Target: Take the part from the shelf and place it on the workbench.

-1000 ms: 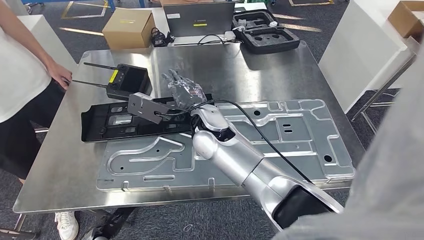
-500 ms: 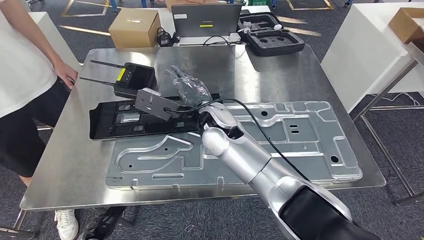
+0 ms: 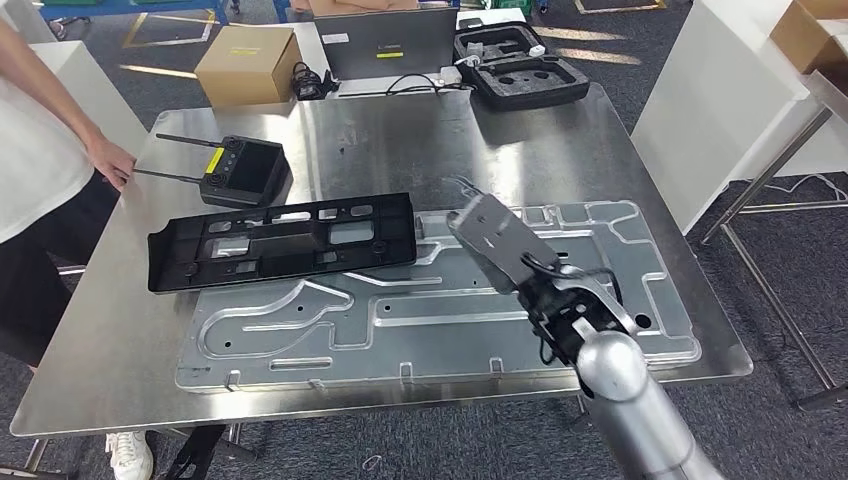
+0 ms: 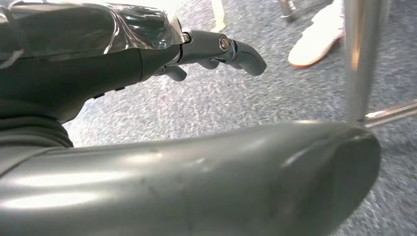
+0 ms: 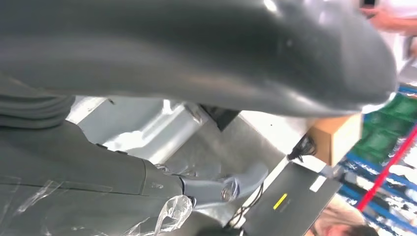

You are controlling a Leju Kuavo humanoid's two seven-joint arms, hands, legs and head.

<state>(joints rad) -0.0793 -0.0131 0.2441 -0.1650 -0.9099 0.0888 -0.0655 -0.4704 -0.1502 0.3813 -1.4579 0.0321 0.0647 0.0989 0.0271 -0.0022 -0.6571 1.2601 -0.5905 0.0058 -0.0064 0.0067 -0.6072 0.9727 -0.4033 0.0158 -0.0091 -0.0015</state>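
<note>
Person's hand (image 3: 112,160) rests on workbench (image 3: 420,140) edge, far left. Black part (image 3: 285,240) lies flat on workbench, partly over silver plate (image 3: 440,310). Right hand (image 5: 147,191) above plate, empty, fingers loose. Left hand (image 4: 147,44) hangs low, empty, fingers apart. Placement looks done; nothing left.

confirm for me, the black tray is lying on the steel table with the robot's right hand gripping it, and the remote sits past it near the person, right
Not quite. The head view shows the black tray lying on the steel table with nothing gripping it; the right hand is off to the side over the silver panel. The remote does sit past it near the person.
</note>
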